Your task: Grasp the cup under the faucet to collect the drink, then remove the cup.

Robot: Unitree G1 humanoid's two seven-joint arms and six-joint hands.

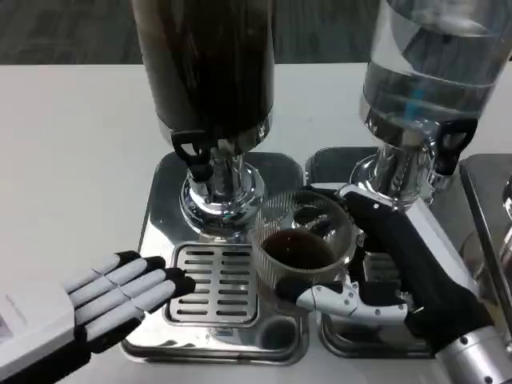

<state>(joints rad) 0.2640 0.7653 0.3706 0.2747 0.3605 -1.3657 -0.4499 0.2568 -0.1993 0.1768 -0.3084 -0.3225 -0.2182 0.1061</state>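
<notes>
A clear plastic cup [302, 248] holding dark drink is held in the air over the right edge of the slotted drip grate [214, 282], to the right of and below the black faucet [194, 154] of the dark-drink dispenser [206, 72]. My right hand [384, 268] grips the cup from the right, fingers wrapped around its side and front. My left hand [120, 298] hovers open above the left edge of the drip tray [160, 232], holding nothing.
A second dispenser [428, 72] with clear liquid stands at the right on its own chrome base [332, 164]. Another metal tray edge [488, 208] shows at the far right. White table surface [72, 168] stretches to the left.
</notes>
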